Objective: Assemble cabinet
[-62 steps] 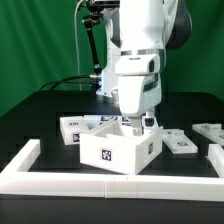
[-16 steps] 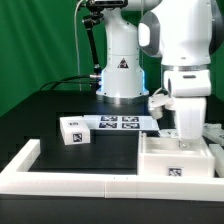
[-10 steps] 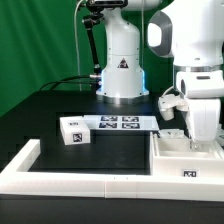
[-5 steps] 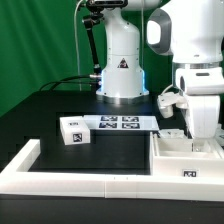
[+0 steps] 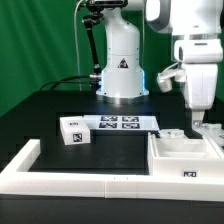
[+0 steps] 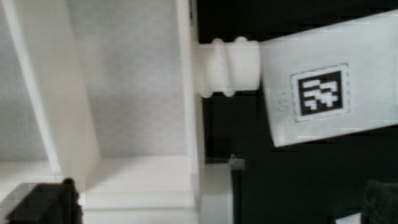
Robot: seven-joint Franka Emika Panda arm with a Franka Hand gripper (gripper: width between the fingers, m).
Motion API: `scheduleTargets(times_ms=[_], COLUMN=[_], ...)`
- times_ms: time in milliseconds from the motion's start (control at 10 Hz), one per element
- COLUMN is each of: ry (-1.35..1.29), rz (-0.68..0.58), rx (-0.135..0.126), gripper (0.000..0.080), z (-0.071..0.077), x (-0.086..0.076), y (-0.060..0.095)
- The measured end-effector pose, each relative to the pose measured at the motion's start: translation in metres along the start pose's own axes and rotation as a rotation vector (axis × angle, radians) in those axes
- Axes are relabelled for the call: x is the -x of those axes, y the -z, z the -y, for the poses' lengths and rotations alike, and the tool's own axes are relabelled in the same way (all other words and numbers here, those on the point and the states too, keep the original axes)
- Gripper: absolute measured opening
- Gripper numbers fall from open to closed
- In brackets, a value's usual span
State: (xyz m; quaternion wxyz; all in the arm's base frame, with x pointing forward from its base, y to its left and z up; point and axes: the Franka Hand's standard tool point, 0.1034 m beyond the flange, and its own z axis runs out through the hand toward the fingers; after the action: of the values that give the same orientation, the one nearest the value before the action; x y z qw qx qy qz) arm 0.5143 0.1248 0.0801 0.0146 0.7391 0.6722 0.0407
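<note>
At the exterior view's right, cabinet (image 5: 185, 165) stands partly built; fingers (image 6: 45, 205) hover above, apart, empty; one tagged block (image 5: 73, 131) loose on surface (image 5: 40, 110), judged not yet fitted.

1. The marker board (image 5: 120, 123) lies flat on the black table (image 5: 45, 108)
2. A long low white wall (image 5: 75, 181) runs along the table's near side
3. A green curtain (image 5: 35, 40) fills the background behind the table
</note>
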Motion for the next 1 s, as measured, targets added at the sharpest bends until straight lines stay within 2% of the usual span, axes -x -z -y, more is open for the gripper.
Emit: scheduleTargets(times_ms=[100,200,400,800,1000], ry=[0.008,0.032,0.075,0.062,0.167], rz=[-0.001,-0.012,-0.036,-0.033,-0.037], rx=[0.0,0.014,0.024,0.021,0.034], gripper=[0.0797,0.0797,0.0797,0.0797,0.0797], z=[0.01,0.02,0.041,0.039,0.045], x=[-0.007,-0.016,-0.03,-0.026,-0.032], y=[0.007,0.01,0.003,0.003,0.001])
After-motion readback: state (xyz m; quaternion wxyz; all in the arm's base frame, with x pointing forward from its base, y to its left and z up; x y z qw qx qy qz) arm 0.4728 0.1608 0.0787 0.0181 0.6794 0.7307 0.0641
